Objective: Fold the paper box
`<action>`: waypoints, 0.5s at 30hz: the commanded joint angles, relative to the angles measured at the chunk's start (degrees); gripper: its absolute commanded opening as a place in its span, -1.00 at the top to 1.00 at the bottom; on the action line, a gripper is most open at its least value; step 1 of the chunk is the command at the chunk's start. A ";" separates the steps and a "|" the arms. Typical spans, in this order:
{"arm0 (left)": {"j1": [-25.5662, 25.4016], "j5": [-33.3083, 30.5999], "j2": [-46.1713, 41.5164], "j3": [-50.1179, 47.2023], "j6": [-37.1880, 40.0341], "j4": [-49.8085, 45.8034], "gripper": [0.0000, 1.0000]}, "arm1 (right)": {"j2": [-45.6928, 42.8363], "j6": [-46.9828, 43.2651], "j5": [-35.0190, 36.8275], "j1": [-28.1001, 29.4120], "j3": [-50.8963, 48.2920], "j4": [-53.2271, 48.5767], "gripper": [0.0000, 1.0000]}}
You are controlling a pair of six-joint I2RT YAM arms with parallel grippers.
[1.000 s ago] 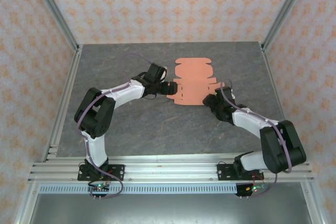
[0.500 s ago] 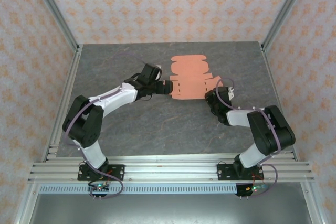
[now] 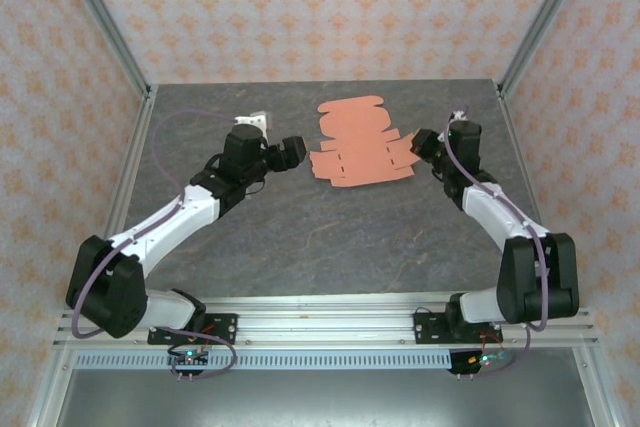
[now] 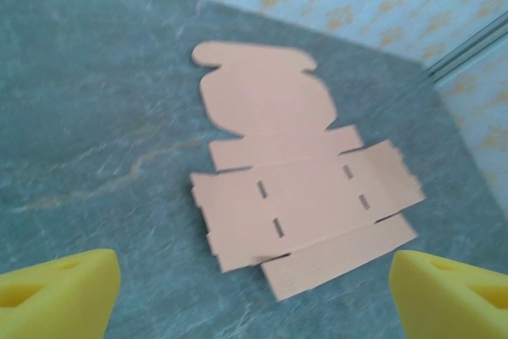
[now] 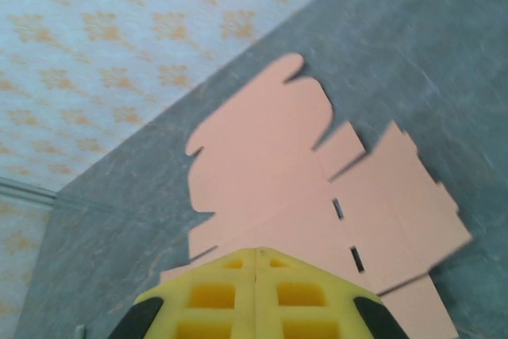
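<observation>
Paper box [image 3: 358, 144] lies unfolded on table [image 3: 300, 237]

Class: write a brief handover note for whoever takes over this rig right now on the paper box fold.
Left gripper: open, holding nothing, just left of the paper box.
Right gripper: shut, by the sheet's right edge; no card seen in its grip.
Paper box: a flat die-cut sheet lying on the grey table, between the two grippers.
Done: no fold visible.
Left: all the folding of flaps and tabs.
</observation>
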 commanded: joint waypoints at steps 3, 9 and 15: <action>-0.17 -0.78 -0.19 2.64 1.68 -1.53 -0.76 | 1.05 6.82 -1.63 -0.74 -2.80 -11.52 0.27; -0.25 0.32 2.11 2.33 0.15 -2.15 -0.76 | 3.40 14.39 1.14 1.85 -10.09 -4.48 -0.46; -0.38 1.82 3.13 3.69 0.48 -3.38 -0.76 | 9.98 16.09 4.01 2.17 -10.81 4.35 -0.42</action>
